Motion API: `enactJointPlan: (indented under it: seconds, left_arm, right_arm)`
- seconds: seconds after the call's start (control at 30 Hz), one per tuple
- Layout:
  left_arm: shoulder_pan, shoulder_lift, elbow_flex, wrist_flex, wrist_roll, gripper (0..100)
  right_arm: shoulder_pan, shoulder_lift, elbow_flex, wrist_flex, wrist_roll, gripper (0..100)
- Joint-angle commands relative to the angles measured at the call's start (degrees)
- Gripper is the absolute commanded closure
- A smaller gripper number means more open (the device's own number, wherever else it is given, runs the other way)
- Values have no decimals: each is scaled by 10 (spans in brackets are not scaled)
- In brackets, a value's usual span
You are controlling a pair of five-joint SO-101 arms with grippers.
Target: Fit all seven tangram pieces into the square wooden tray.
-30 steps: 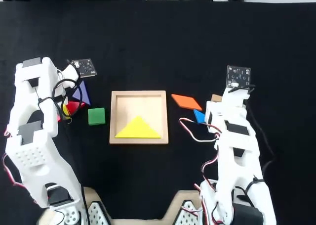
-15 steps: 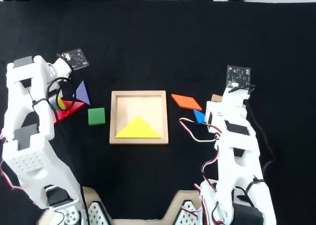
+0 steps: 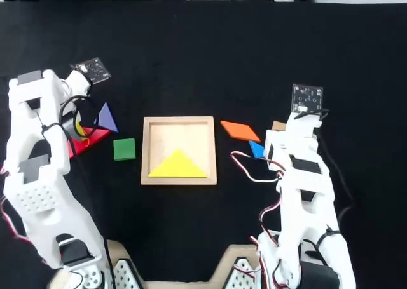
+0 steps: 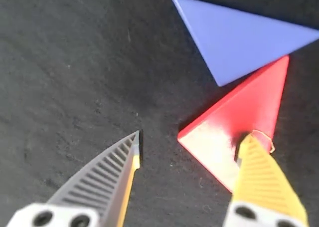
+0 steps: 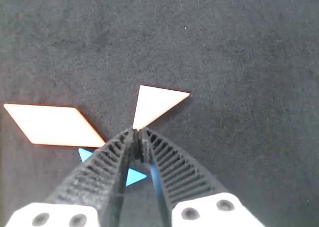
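Note:
The square wooden tray (image 3: 179, 122) lies mid-table with a yellow triangle (image 3: 178, 165) in its near half. To its left sit a green square (image 3: 124, 149), a purple triangle (image 3: 106, 119) (image 4: 239, 37) and a red triangle (image 3: 92, 138) (image 4: 239, 127). My left gripper (image 4: 192, 144) is open, low over the cloth, one yellow fingertip (image 4: 251, 149) over the red triangle's edge. Right of the tray lie an orange parallelogram (image 3: 240, 131) (image 5: 52, 124), a blue triangle (image 3: 256, 149) (image 5: 132, 176) and a pale wooden triangle (image 3: 278, 126) (image 5: 157, 103). My right gripper (image 5: 138, 136) is shut and empty, by the pale triangle's corner.
Black cloth covers the whole table. The left arm's white body (image 3: 35, 162) stands along the left edge and the right arm's body (image 3: 302, 194) right of the tray. Bare cloth spreads behind the tray and in front of it.
The left arm has swung left and back, uncovering the purple and red triangles; its gripper now sits by the red triangle. The right arm has stayed still.

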Motion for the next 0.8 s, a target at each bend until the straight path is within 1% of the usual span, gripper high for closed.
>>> enactJointPlan:
  seconds: [0.0, 0.13, 0.4, 0.53, 0.67, 0.77]
  left_arm:
    - [17, -21, -36, 43, 35, 718]
    - [22, -25, -37, 69, 35, 716]
    - [23, -11, -41, 70, 36, 716]
    - [19, 20, -43, 36, 38, 717]
    - [18, 33, -36, 35, 40, 718]
    - [21, 34, -36, 34, 62, 718]
  right_arm:
    - [-12, -11, -4, -11, 18, 987]
    - [-12, -11, -3, -11, 19, 987]
    - [-12, -11, -3, -11, 19, 987]
    - [-12, -11, -3, -10, 19, 987]
    - [-12, -11, -3, -11, 19, 987]
    - [-12, -11, -3, -11, 20, 987]
